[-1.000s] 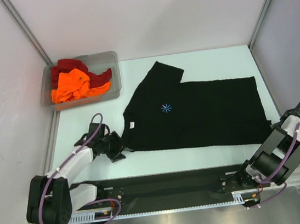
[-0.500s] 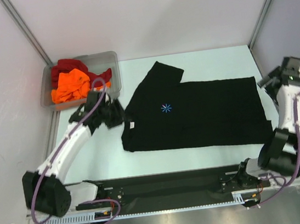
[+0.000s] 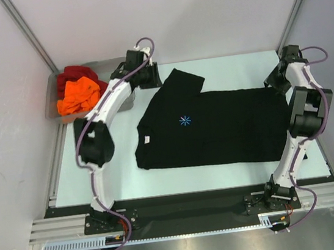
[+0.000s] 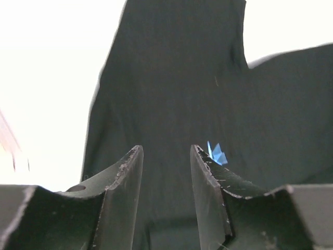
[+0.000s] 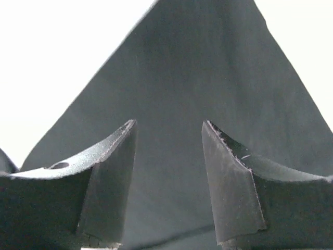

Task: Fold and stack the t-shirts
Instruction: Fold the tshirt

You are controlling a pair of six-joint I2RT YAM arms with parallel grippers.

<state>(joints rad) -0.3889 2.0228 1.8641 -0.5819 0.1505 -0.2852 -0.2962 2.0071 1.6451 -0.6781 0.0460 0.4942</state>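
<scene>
A black t-shirt (image 3: 216,127) with a small light-blue starburst (image 3: 185,121) lies spread flat on the table, collar to the left. My left gripper (image 3: 151,77) hovers at the far side beside its upper sleeve. In the left wrist view the left gripper (image 4: 166,151) is open over black cloth (image 4: 171,78), the starburst (image 4: 216,154) peeking past the right finger. My right gripper (image 3: 274,80) is at the shirt's far right corner. In the right wrist view it (image 5: 169,125) is open above that corner (image 5: 208,78). An orange shirt (image 3: 77,95) and a dark red shirt (image 3: 75,73) lie crumpled in the bin.
A clear grey plastic bin (image 3: 117,64) stands at the far left, just left of my left gripper. Metal frame posts (image 3: 299,3) and white walls close in the far side and both sides. A black rail (image 3: 184,206) runs along the near edge.
Both arms swung from the near side to the far side: the left from the collar to the far sleeve, the right to the far right corner. The black shirt has not moved.
</scene>
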